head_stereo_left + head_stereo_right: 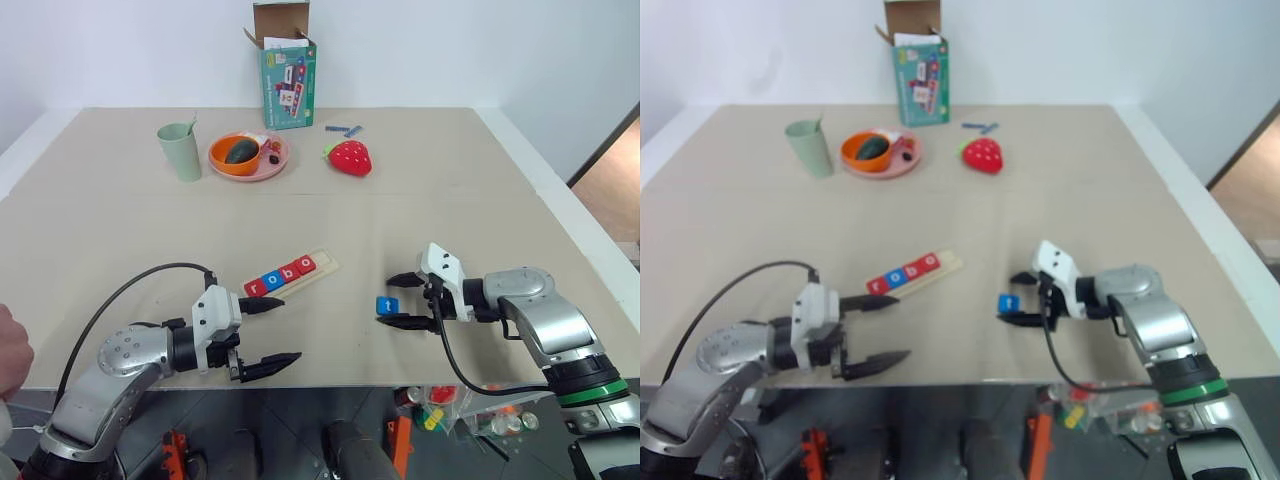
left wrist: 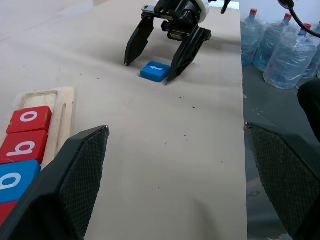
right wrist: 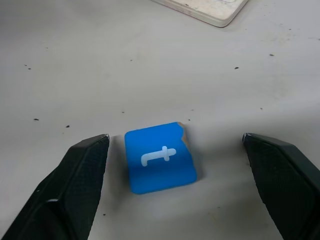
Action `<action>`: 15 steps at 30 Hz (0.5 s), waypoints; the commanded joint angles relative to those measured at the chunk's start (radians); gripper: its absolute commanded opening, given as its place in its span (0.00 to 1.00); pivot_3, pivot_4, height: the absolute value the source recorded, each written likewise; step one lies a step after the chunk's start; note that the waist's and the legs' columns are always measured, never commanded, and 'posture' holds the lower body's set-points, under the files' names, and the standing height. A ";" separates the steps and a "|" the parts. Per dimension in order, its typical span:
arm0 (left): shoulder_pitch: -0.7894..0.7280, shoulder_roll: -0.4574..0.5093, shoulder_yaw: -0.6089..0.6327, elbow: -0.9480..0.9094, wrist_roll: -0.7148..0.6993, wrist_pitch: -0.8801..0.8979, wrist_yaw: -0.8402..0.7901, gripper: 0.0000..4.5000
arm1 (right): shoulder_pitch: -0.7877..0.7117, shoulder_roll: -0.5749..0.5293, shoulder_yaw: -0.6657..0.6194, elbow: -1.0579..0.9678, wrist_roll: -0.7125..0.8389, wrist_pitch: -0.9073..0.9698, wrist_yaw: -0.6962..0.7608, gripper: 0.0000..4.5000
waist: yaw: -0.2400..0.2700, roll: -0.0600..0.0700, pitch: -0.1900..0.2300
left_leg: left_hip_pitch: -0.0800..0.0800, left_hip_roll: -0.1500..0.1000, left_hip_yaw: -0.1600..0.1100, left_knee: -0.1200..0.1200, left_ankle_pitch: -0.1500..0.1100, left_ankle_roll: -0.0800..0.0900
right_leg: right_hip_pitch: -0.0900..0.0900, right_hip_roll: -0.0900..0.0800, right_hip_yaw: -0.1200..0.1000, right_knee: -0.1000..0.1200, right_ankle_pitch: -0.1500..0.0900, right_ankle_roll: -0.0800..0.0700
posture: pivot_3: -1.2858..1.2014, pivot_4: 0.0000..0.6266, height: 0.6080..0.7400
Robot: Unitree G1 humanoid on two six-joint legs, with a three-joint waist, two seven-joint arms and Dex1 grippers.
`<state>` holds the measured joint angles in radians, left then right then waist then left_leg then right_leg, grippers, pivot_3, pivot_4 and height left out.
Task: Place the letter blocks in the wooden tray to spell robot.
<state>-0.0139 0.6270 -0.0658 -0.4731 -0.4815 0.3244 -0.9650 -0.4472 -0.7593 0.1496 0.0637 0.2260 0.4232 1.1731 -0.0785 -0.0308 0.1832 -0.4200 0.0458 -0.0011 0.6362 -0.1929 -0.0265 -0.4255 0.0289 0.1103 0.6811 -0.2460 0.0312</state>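
r hand (image 3: 175,145): fingers apart, straddling the blue t block (image 3: 161,157), nothing gripped yet. One finger sits close to the block's edge, the other stands well off.
l hand (image 1: 262,335): spread wide, empty, hovering at the desk (image 1: 450,180) front edge just beside the wooden tray (image 1: 322,268).
t block: flat on desk, to the right of tray, apart from it, letter face up.
tray: angled on desk, holds r-o-b-o blocks (image 1: 280,278) in a row; last slot at its far-right end looks free.
risk 1: block sits off-centre btwn my fingers and a bit skewed, so closing may spin or shove it instead of pinching it.
risk 2: thin, low tile w/ smooth faces; I could clip only the top edge and it may pop out.
risk 3: tray looks light and loose; pushing t in could slide it or jostle the seated four.
materials: block is glossy blue w/ a raised white letter, one corner chipped to a pale core. Tray pale wood, rounded recess. Desk matte beige, speckled w/ dust.
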 commanded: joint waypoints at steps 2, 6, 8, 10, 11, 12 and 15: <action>0.008 0.010 0.004 -0.027 0.004 -0.017 -0.001 1.00 | 0.022 -0.019 -0.017 0.002 0.002 -0.018 0.012 0.57 | 0.001 0.000 0.000 | 0.000 0.000 0.000 0.000 0.000 0.000 | 0.000 0.000 0.000 0.000 0.000 0.000 | 0.52 0.24 1.00; 0.010 0.012 0.004 -0.026 0.006 -0.017 0.000 1.00 | 0.026 -0.027 -0.014 -0.010 0.005 -0.026 0.023 0.28 | 0.001 0.000 0.000 | 0.000 0.000 0.000 0.000 0.000 0.000 | 0.000 0.000 0.000 0.000 0.000 0.000 | 0.52 0.24 1.00; 0.009 0.012 0.004 -0.025 0.006 -0.016 0.001 1.00 | 0.025 -0.031 -0.011 -0.011 0.002 -0.038 0.027 0.27 | 0.001 0.000 0.000 | 0.000 0.000 0.000 0.000 0.000 0.000 | 0.000 0.000 0.000 0.000 0.000 0.000 | 0.52 0.24 1.00; 0.006 0.011 0.002 -0.019 0.008 -0.017 0.002 1.00 | 0.000 -0.027 -0.016 -0.017 0.016 -0.040 0.040 0.27 | 0.001 0.000 0.000 | 0.000 0.000 0.000 0.000 0.000 0.000 | 0.000 0.000 0.000 0.000 0.000 0.000 | 0.52 0.24 1.00; 0.003 0.009 0.002 -0.015 0.008 -0.016 0.002 1.00 | -0.024 -0.019 -0.017 -0.014 0.022 -0.040 0.043 0.27 | 0.001 0.000 0.000 | 0.000 0.000 0.000 0.000 0.000 0.000 | 0.000 0.000 0.000 0.000 0.000 0.000 | 0.52 0.24 1.00; 0.000 0.008 0.002 -0.012 0.009 -0.016 0.003 1.00 | -0.051 -0.009 -0.016 -0.006 0.025 -0.035 0.045 0.27 | 0.000 0.000 0.000 | 0.000 0.000 0.000 0.000 0.000 0.000 | 0.000 0.000 0.000 0.000 0.000 0.000 | 0.52 0.24 1.00; -0.011 -0.003 0.002 0.001 0.009 -0.019 0.009 1.00 | -0.172 0.053 0.014 0.089 -0.007 -0.103 0.050 0.27 | -0.006 0.000 0.000 | 0.001 0.000 0.001 0.000 0.000 0.000 | 0.000 0.001 0.001 0.000 0.001 -0.001 | 0.52 0.24 1.00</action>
<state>-0.0157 0.6322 -0.0718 -0.4653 -0.4698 0.3232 -0.9607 -0.5568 -0.7248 0.1604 0.1277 0.2274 0.3694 1.2181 -0.0849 -0.0308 0.1835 -0.4178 0.0464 0.0000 0.6366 -0.1928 -0.0265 -0.4252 0.0298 0.1112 0.6812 -0.2441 0.0302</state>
